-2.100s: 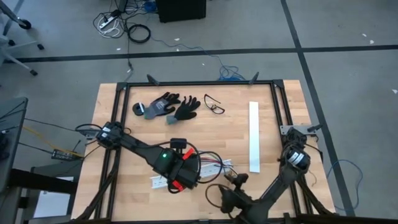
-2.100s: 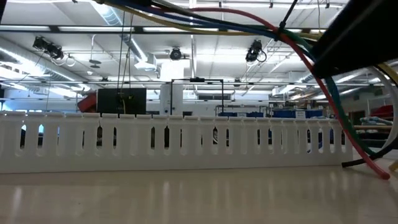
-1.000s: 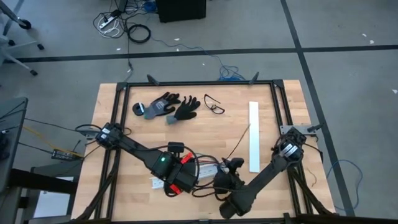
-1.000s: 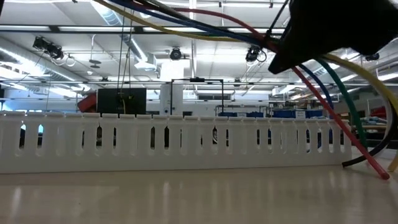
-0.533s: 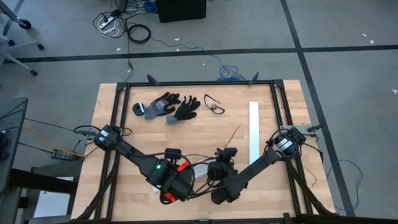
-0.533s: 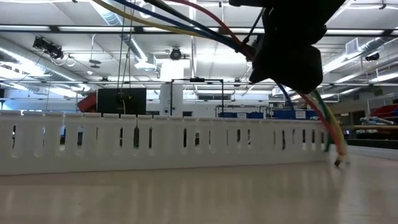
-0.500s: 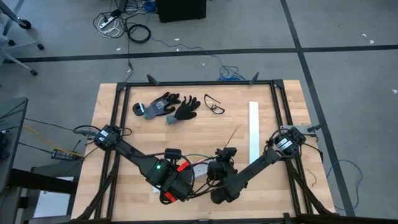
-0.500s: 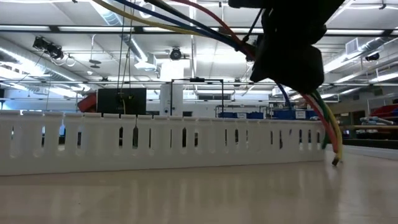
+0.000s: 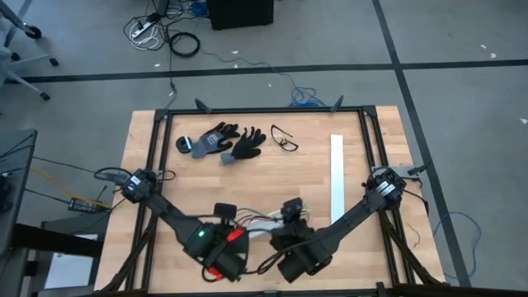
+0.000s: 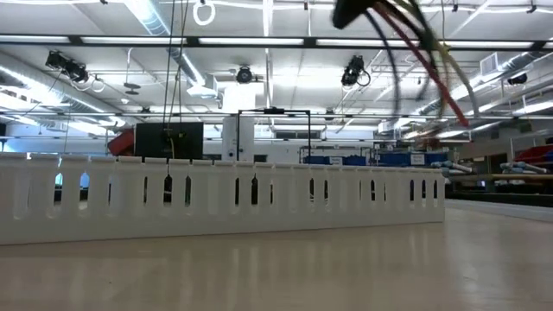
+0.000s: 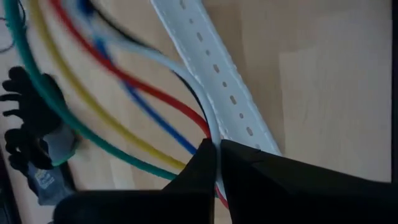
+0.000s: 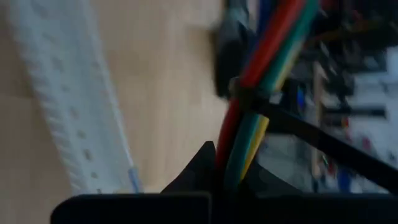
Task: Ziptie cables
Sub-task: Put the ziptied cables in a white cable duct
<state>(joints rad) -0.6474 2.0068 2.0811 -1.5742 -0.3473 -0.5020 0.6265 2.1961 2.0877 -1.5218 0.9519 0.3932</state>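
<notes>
The cables [image 9: 257, 218], thin red, yellow, green and blue wires, run between my two grippers near the table's front edge. In the low view the cables [image 10: 423, 39] hang high above the tabletop. My left gripper [image 11: 216, 149] is shut on them, and so is my right gripper [image 12: 233, 165]. A black zip tie [image 12: 244, 93] wraps the bundle just past my right fingers, its tail [image 12: 311, 144] sticking out sideways. A long white slotted strip [image 11: 217, 68] lies flat on the table below the cables. My left gripper pinches the wires [image 11: 200, 127] between its two fingertips, where they gather into one bunch. The wires fan out beyond the fingers and stay clear of the table. My right gripper pinches the bundle [image 12: 239, 140] between its two fingers, just short of the zip tie. The red, green and yellow wires run on along the fingers, lifted off the table.
A pair of black and grey gloves [image 9: 219, 142] and safety glasses [image 9: 285, 139] lie at the far side. A second white strip [image 9: 337, 177] lies lengthwise near the right edge. A black metal frame [image 9: 264, 110] borders the table.
My right gripper has shut on the cable bundle after moving toward the table's left, near my left gripper. My left gripper has drawn toward the near left. The wires' loose ends, which trailed down to the tabletop, now hang lifted clear of it.
</notes>
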